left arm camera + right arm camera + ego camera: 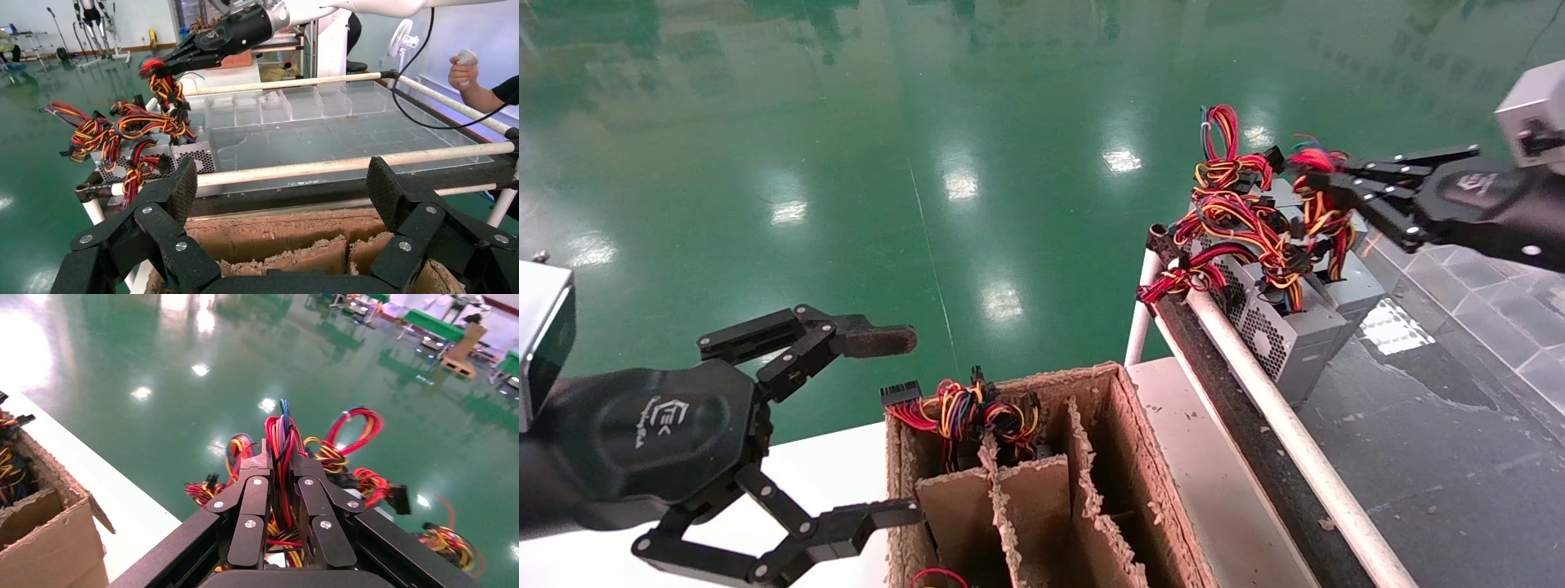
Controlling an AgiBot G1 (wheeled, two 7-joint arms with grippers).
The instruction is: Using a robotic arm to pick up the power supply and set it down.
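Note:
Several grey power supplies (1287, 339) stand side by side at the near corner of the dark bench on the right. Their red, yellow and black wires (1238, 212) pile up on top. The white robotic arm (367, 6) is my right one. Its gripper (1316, 175) is shut on an upright bundle of those wires (280, 459), above the boxes. The vented sides of the boxes (196, 158) show in the left wrist view, still resting on the bench. My left gripper (911, 425) hangs open and empty over the cardboard box.
A cardboard box (1144, 457) with torn dividers holds more wire bundles (964, 412). A white rail (1279, 408) runs along the bench edge. Clear plastic trays (294, 104) sit on the bench. A person's hand (465, 70) holds a controller beyond the bench.

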